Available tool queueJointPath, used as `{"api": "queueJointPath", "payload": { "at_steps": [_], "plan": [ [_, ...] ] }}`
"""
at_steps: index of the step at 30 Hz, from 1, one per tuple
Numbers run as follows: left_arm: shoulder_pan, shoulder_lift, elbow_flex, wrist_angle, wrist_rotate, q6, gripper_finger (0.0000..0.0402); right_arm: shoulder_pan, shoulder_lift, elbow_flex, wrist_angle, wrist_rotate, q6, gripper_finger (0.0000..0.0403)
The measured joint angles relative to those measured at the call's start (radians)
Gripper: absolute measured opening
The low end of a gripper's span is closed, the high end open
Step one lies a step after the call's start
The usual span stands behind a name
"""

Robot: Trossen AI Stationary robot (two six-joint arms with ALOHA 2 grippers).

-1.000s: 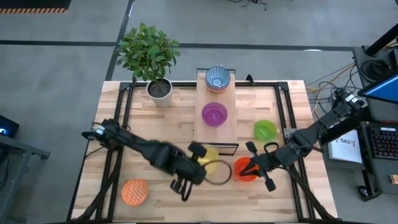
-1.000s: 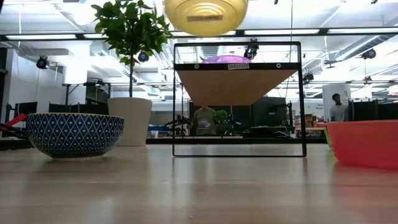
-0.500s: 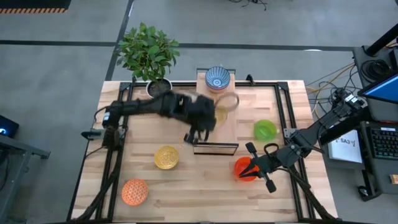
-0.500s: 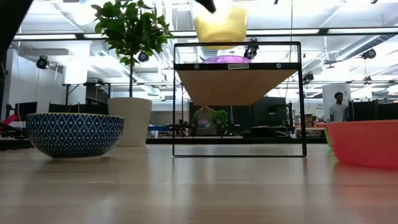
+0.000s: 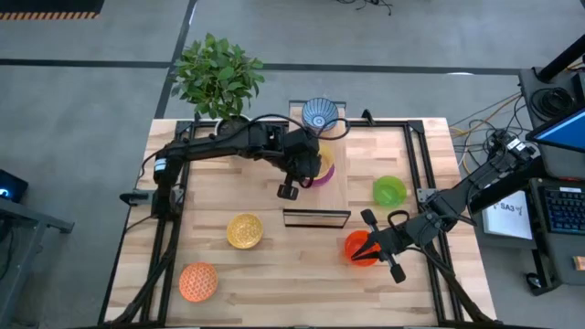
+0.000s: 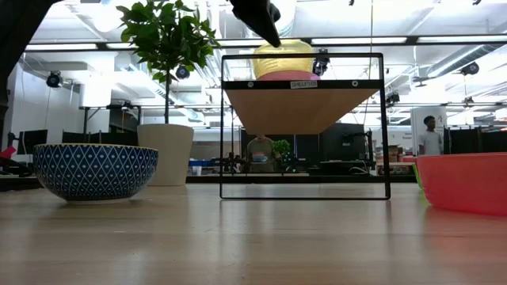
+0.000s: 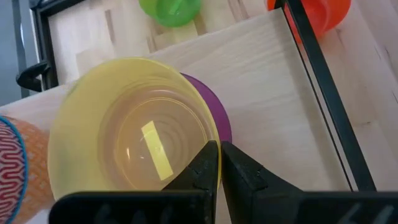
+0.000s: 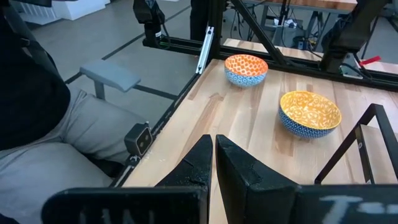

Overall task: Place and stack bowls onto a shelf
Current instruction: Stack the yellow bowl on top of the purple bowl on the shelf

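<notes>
Over the shelf (image 5: 334,178), the left gripper (image 7: 219,163) pinches the rim of a translucent yellow bowl (image 7: 134,144), which sits in the glossy purple bowl (image 7: 219,118) beneath. Best to settle it level and centred before letting go, since smooth round walls may slide. At the shelf's twelve o'clock end sits a blue-white patterned bowl (image 5: 319,113). At five o'clock, the right gripper (image 5: 366,248), fingers together and empty, waits by the red bowl (image 5: 355,247).

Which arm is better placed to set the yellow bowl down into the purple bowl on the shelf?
Left. The left gripper already pinches the yellow bowl by its rim, directly over the purple bowl on the shelf. The right gripper waits at the red bowl, off the shelf.
</notes>
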State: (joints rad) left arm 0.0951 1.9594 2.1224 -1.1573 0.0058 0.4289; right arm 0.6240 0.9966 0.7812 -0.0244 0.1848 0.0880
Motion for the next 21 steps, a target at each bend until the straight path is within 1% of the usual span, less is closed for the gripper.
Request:
{"api": "queueJointPath", "payload": {
  "at_steps": [13,18,21],
  "plan": [
    [0.0,0.001,-0.012,0.014,-0.005,-0.027,0.0002,0.0,0.0,0.0,0.0,0.0,-0.002,0.0012],
    [0.0,0.001,-0.012,0.017,-0.008,-0.03,0.0025,0.0,0.0,0.0,0.0,0.0,-0.005,0.0012],
    [-0.002,0.001,-0.012,0.018,-0.034,-0.03,0.0044,0.0,0.0,0.0,0.0,0.0,-0.011,0.0012]
  ]
}}
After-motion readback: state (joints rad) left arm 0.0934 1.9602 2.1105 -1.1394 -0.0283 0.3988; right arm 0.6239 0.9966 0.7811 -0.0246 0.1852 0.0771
